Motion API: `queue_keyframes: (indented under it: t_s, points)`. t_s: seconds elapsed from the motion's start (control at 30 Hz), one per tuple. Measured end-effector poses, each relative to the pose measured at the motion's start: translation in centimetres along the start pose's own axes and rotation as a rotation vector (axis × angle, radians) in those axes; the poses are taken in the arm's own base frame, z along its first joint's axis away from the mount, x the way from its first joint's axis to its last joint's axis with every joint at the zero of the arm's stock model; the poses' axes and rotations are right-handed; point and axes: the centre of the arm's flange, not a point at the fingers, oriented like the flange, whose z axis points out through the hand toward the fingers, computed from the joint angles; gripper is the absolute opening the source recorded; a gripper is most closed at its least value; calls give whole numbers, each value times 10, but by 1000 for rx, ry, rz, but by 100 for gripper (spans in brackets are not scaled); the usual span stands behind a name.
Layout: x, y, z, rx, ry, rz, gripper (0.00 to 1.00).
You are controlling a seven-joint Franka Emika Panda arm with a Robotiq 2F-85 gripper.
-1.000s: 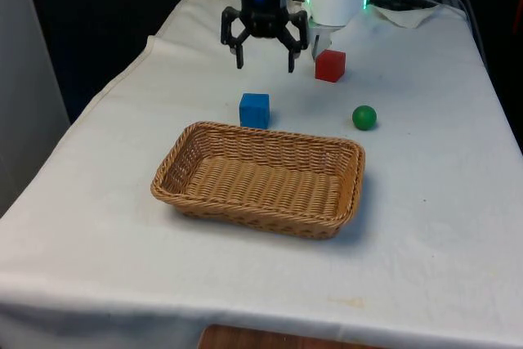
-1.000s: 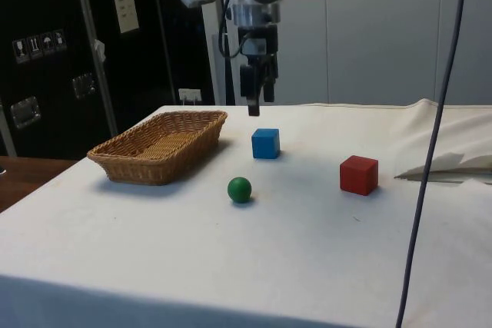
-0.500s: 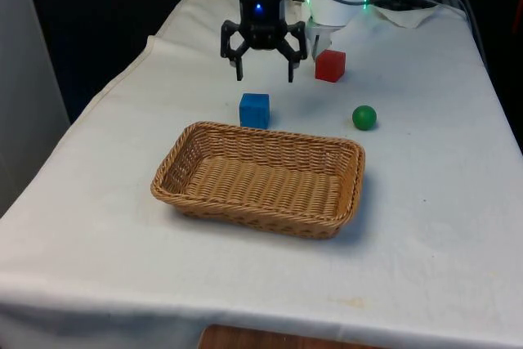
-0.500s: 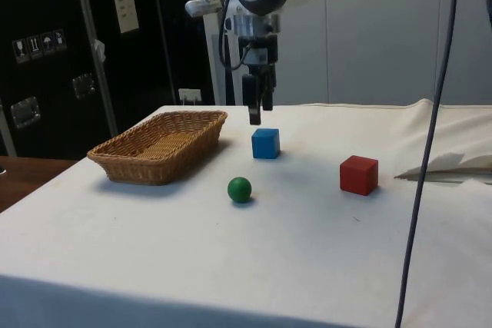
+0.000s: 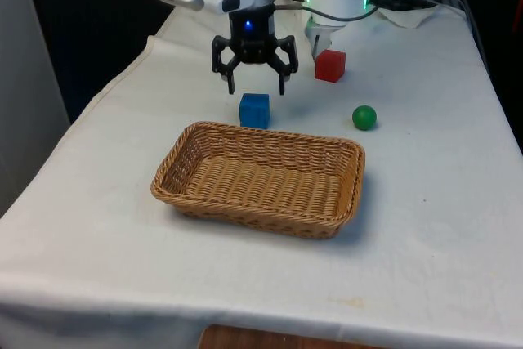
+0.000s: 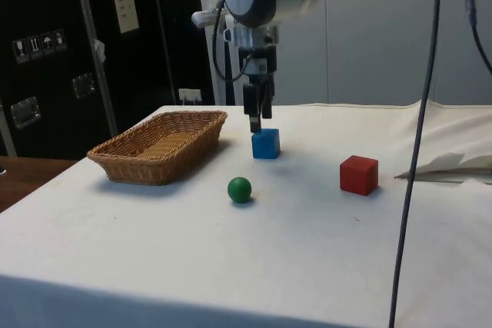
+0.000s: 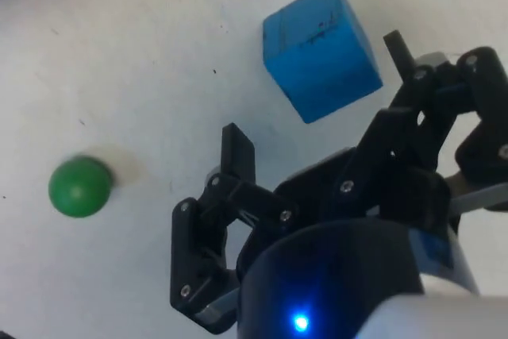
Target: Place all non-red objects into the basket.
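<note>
The end effector [image 5: 255, 87] hangs just above the blue cube [image 5: 254, 109], upper middle of the front view, its fingers [image 7: 237, 152] spread wide and holding nothing. The cube sits on the bench [image 5: 425, 202] just behind the far rim of the wicker basket [image 5: 260, 177]. The green ball [image 5: 364, 117] lies toward the front view's right of the cube, apart from it. The red cube [image 5: 330, 65] stands farther back, near the arm's base.

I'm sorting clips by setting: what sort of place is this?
Probably a robotics lab: a cloth-covered table before dark cabinets, cables hanging, and toy-like props, a blue cube and wicker basket, under the arm's open pincer.
</note>
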Motion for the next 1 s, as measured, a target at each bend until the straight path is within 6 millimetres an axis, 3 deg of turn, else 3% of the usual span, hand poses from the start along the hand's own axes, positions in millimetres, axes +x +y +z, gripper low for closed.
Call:
queue_keyframes:
  t_s: [1.0]
  points:
    - [2, 4, 37, 19, -23, -52, 100]
